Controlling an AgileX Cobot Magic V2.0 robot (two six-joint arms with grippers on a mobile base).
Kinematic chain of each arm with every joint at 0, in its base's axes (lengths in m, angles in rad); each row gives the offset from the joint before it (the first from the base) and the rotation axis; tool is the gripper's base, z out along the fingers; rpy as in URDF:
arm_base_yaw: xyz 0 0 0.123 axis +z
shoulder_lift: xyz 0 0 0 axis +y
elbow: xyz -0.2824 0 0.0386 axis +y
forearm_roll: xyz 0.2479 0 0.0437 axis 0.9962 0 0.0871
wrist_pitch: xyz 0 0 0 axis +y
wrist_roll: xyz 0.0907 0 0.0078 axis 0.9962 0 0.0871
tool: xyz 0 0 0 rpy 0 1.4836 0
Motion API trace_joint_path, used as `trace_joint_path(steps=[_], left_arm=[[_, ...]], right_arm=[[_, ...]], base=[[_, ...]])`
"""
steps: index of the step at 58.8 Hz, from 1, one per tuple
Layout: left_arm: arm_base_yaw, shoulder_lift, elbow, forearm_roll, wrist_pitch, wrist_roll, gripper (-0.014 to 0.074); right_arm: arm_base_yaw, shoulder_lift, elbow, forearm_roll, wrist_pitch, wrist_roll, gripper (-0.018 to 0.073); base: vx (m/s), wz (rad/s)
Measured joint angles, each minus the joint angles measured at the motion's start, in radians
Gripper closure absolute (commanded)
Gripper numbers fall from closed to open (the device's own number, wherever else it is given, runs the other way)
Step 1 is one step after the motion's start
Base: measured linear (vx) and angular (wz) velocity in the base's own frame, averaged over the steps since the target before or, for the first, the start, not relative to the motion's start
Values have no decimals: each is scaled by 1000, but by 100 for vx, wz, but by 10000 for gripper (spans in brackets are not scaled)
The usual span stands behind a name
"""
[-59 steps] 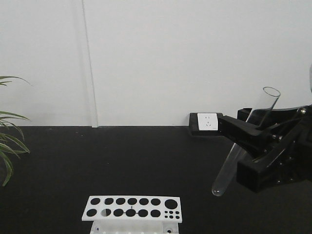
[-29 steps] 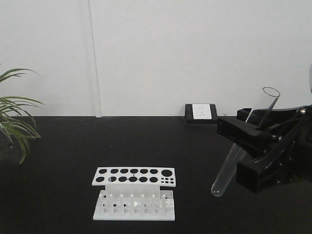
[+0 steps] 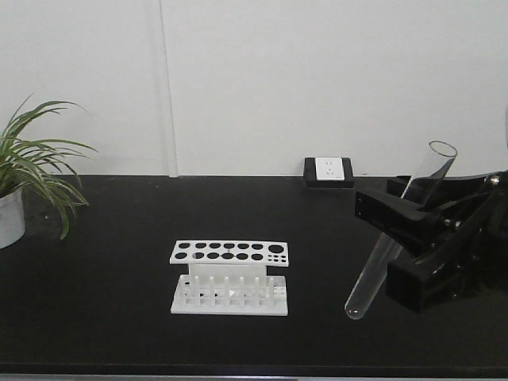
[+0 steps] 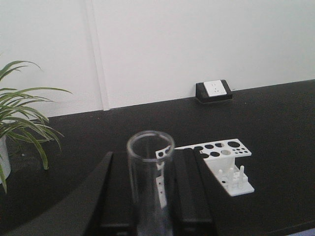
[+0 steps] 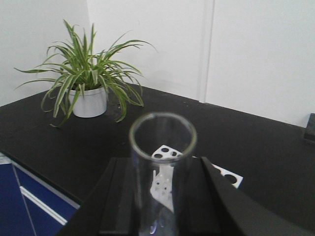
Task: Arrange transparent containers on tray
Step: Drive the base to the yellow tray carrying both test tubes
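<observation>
At 3 o'clock, my right gripper clamps a tilted tube, rim toward 1 o'clock; my left gripper clamps a second tube. The rack stands at 6 o'clock.

A: On the front view I get the right gripper cut by the right edge, so I can't see its wrist.
B: On my left wrist view the left tube is blurred. The frame cuts off its bottom, and the rack has its left end behind it.
A: Right tube is the same; plant pot clipped at left
</observation>
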Motion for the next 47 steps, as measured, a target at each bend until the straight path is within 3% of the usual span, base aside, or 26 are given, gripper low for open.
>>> trace_joint_path(steps=[23, 47], left_arm=[[0, 0, 0, -1, 0, 0, 468], [0, 0, 0, -1, 0, 0, 468]], right_arm=[[0, 0, 0, 0, 0, 0, 400], [0, 0, 0, 0, 0, -1, 400]], base=[[-16, 27], [-13, 49]])
